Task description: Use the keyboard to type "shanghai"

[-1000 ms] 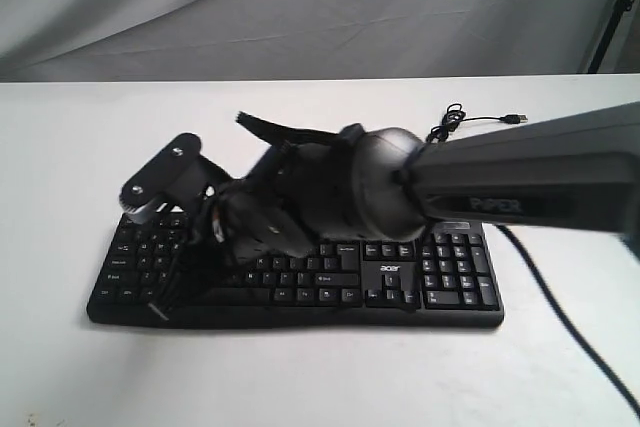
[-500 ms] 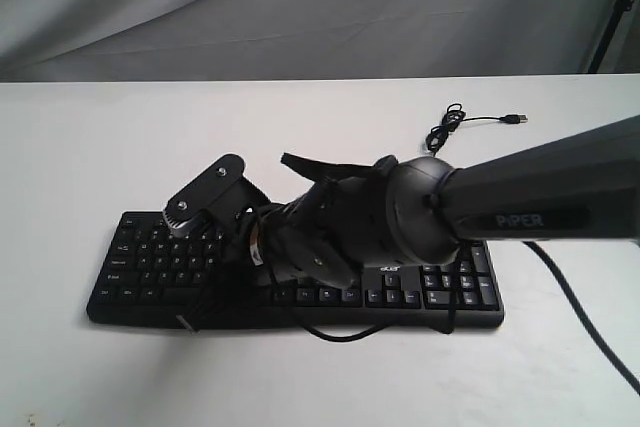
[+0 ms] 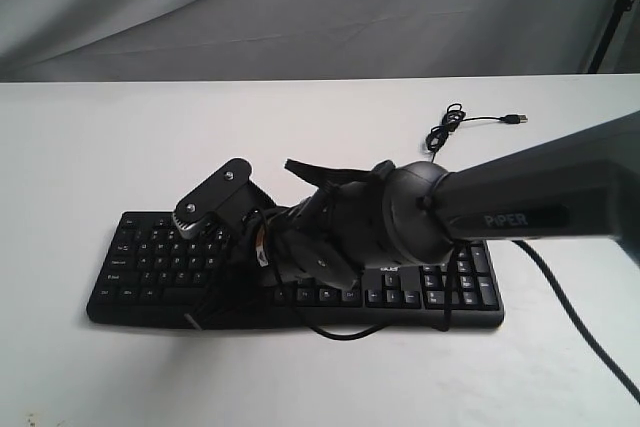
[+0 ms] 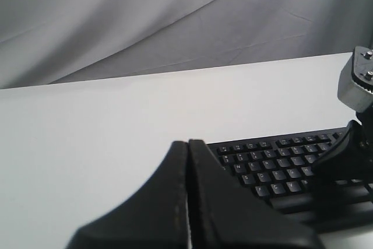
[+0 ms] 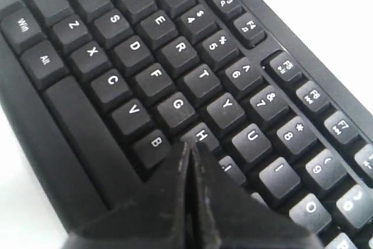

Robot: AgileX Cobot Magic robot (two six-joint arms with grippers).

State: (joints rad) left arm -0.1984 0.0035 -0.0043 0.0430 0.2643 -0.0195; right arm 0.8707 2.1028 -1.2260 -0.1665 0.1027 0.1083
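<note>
The black keyboard [image 3: 455, 282] lies across the white table with its acer logo facing the front. My right arm [image 3: 420, 217] reaches over it from the right and hides the middle keys. In the right wrist view, the right gripper [image 5: 191, 145] is shut with nothing in it. Its joined tips sit at the edge of the H key [image 5: 201, 134], between B and J on the keyboard [image 5: 145, 56]. Whether the key is pressed down I cannot tell. My left gripper [image 4: 188, 143] is shut and empty, held above the table off one end of the keyboard [image 4: 274, 167].
The keyboard's thin USB cable [image 3: 470, 122] lies coiled on the table behind it. A thick black arm cable [image 3: 565, 312] trails off to the front right. A grey cloth [image 3: 300, 7] hangs behind the table. The right arm's camera bracket [image 4: 361, 80] shows in the left wrist view.
My right arm has moved right along the keyboard, from the left-hand letter keys toward the middle, and lower. In the last half second it has hardly shifted.
</note>
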